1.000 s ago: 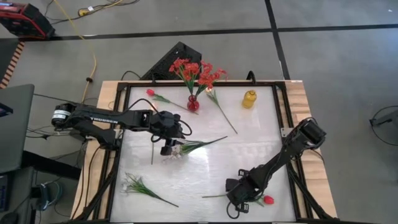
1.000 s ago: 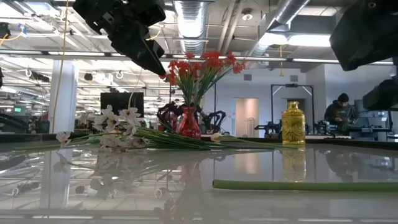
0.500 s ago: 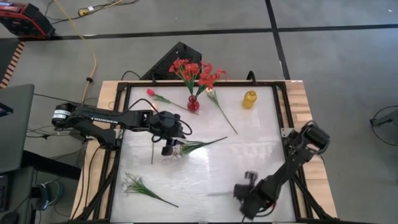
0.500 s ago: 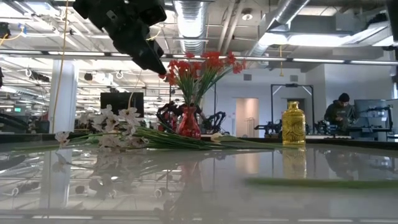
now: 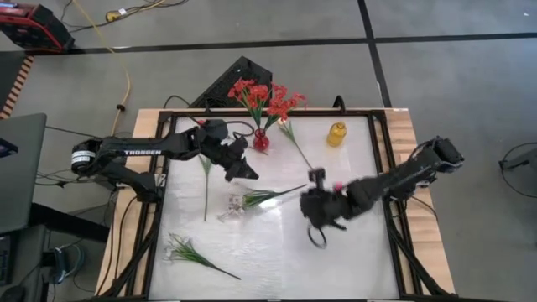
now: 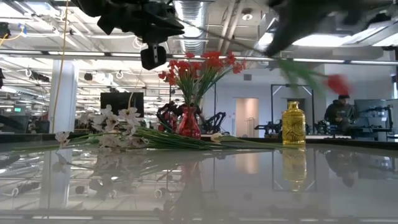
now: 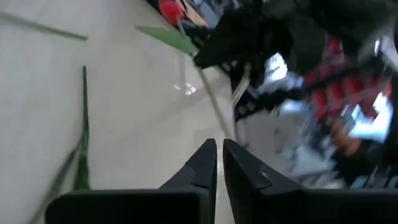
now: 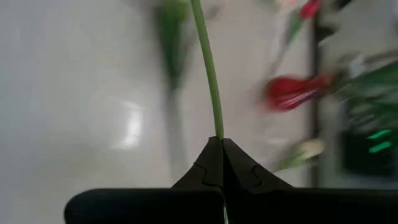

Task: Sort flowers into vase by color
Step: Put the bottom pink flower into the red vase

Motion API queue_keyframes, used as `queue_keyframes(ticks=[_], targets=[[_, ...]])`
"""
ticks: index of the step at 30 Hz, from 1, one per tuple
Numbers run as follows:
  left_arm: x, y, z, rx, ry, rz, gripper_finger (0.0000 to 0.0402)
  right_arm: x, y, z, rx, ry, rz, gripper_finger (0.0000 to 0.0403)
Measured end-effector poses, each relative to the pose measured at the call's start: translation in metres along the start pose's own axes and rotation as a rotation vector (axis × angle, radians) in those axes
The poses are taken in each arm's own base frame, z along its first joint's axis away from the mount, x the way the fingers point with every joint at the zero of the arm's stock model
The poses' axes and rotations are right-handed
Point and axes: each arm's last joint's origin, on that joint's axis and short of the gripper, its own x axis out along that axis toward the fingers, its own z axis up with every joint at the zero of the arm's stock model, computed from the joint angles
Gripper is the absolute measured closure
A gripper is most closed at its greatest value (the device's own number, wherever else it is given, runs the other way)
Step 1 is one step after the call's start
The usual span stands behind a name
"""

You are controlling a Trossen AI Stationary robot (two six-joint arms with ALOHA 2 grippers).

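Observation:
My right gripper [image 5: 317, 208] hangs over the middle of the table, shut on a red tulip whose bloom [image 5: 338, 186] shows blurred in the low view [image 6: 337, 83]. My left gripper [image 5: 242, 172] is shut with nothing between its fingers [image 7: 219, 144]; it hovers left of the red vase [image 5: 261, 141], which holds red blossoms [image 5: 264, 96]. A yellow vase [image 5: 336, 133] stands at the far right. White blossoms [image 5: 235, 205] lie mid-table, a white spray [image 5: 183, 249] near left, a red tulip [image 5: 204, 125] far left, and a cream tulip [image 5: 285, 126] beside the red vase. My right gripper pinches the tulip's thin green stem [image 8: 215, 124] between its two shut fingers. The stem runs straight on beyond the fingertips. The fingers slant down from the table's right side. The whole flower is lifted clear of the table.
A loose green stem [image 5: 205, 184] lies left of the white blossoms. The black frame [image 5: 382, 159] borders the white table top. Bare table lies at the near right, where the tulip lay.
My right gripper has taken the red tulip off the near right of the table, risen and swung toward the table's middle, rolling as it went; the tulip is now clear of the table. My left gripper has left the white blossoms, moving toward the far edge and turning.

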Motion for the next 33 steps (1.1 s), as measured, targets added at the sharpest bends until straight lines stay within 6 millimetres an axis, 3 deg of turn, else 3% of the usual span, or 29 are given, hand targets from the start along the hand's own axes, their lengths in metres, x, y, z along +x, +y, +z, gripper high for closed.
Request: queue_keyframes(ticks=[4, 10, 19, 23, 27, 33], targets=[[0.000, -0.004, 0.004, -0.111, -0.033, -0.029, 0.0385, 0.017, -0.034, 0.010, -0.150, -0.075, -0.090, 0.0387], [0.004, -0.007, 0.002, -0.186, -0.074, 0.002, 0.0336, 0.032, -0.068, 0.024, -0.314, -0.172, -0.237, 0.0387], [0.011, -0.014, -0.003, -0.163, -0.086, 0.007, 0.0281, 0.043, -0.095, 0.021, -0.358, -0.199, -0.272, 0.0387], [0.012, -0.015, -0.004, -0.153, -0.098, 0.027, 0.0304, 0.043, -0.095, 0.022, -0.363, -0.221, -0.248, 0.0387], [0.012, -0.014, -0.004, -0.113, -0.100, 0.037, 0.0382, 0.040, -0.090, 0.025, -0.414, -0.237, -0.250, 0.0380], [0.011, -0.013, -0.004, -0.076, -0.122, 0.067, 0.0400, 0.035, -0.092, 0.033, -0.416, -0.305, -0.312, 0.0333]])
